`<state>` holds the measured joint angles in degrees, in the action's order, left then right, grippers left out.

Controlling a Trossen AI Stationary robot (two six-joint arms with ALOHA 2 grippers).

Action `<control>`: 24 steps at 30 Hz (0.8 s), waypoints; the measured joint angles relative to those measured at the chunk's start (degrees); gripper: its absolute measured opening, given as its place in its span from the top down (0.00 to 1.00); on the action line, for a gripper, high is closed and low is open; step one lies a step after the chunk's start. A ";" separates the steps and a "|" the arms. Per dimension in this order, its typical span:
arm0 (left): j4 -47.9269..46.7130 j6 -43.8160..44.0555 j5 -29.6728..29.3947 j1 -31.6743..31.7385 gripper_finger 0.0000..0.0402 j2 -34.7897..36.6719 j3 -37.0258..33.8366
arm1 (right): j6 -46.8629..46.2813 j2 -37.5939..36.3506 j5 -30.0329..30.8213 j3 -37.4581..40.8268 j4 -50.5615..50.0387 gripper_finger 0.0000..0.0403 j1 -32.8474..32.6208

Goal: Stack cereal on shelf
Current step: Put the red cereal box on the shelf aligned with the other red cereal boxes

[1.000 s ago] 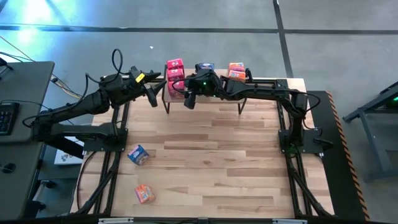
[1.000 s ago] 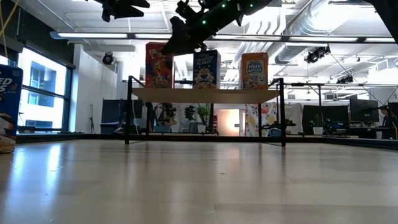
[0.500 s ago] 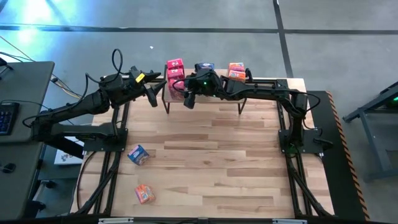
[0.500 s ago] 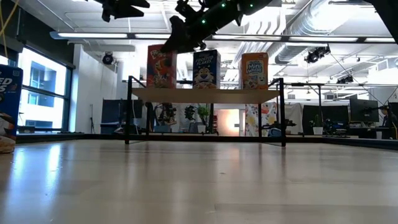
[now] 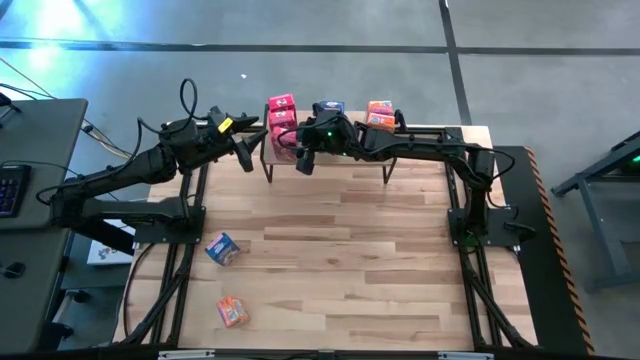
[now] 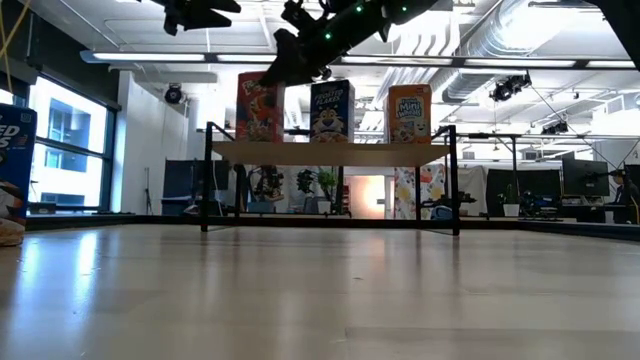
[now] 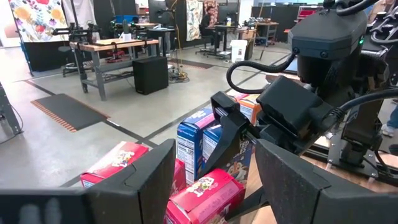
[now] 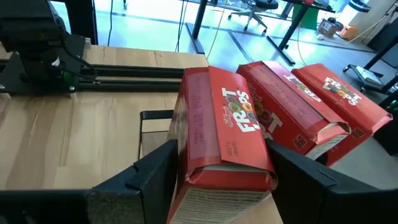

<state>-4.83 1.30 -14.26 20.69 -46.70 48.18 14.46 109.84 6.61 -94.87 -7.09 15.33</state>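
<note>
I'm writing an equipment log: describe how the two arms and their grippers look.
Both arms are dark, jointed links with black cables looping along them. The left arm carries a yellow tag near its wrist; the right arm shows a green light. The left gripper and right gripper have broad, flat black fingers.

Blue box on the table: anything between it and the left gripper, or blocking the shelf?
Nothing visible between the left gripper and the blue box, only bare tabletop. At the shelf, the right gripper, open around a red box, sits right beside the blue stack.
</note>
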 joint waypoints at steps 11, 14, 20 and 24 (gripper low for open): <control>-0.01 0.00 0.00 0.00 0.47 0.00 0.00 | 1.05 0.00 1.89 0.00 0.04 0.32 0.00; -0.01 0.00 0.00 0.00 0.47 0.00 0.00 | 1.05 -0.01 1.92 0.00 0.04 0.30 0.00; 0.01 0.00 0.00 0.00 0.47 0.00 0.00 | 1.05 -0.76 2.11 0.00 0.11 0.30 0.00; -0.01 0.00 -0.01 0.02 0.47 -0.02 0.00 | 1.07 -1.38 2.38 0.00 -0.05 0.30 0.00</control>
<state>-4.83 1.30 -14.28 20.71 -46.72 48.18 15.53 108.46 8.99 -94.87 -7.15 15.33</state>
